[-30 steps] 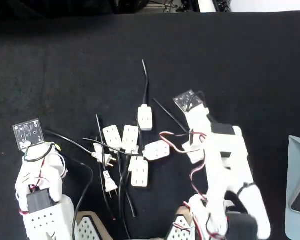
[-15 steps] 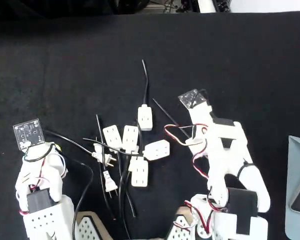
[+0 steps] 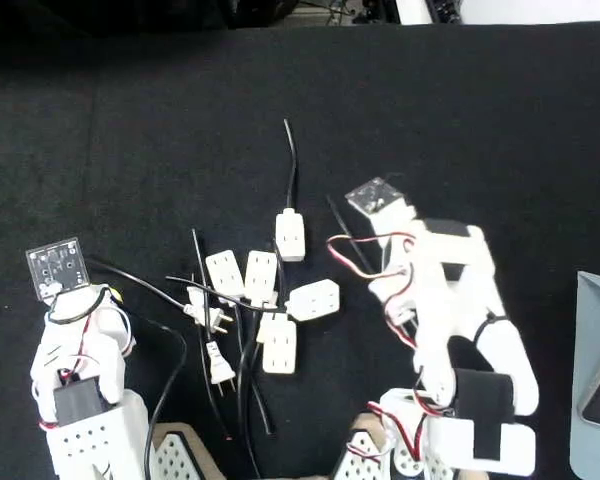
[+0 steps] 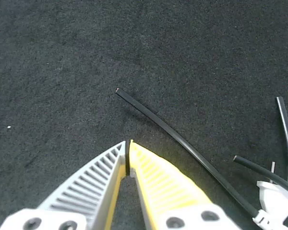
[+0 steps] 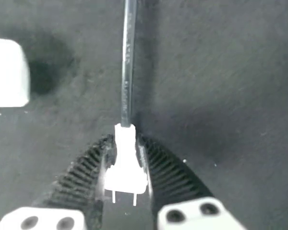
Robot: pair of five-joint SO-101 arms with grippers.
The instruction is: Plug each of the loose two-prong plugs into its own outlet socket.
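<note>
Near the front left corner of the table (image 3: 130,130), the left gripper (image 4: 128,149) is low over the bare cloth with its fingers together on nothing, and a black cord (image 4: 182,139) lies just beside it. By the middle of the front edge, five white sockets (image 3: 279,343) lie in a loose cluster, with two loose plugs (image 3: 212,318) just to their left. Further right, the right gripper (image 5: 125,143) is clamped on a third white plug (image 5: 126,171), prongs toward the wrist and its wire (image 5: 128,57) running straight away.

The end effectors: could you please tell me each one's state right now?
Left end effector: closed.
Right end effector: closed on a white two-prong plug.
</note>
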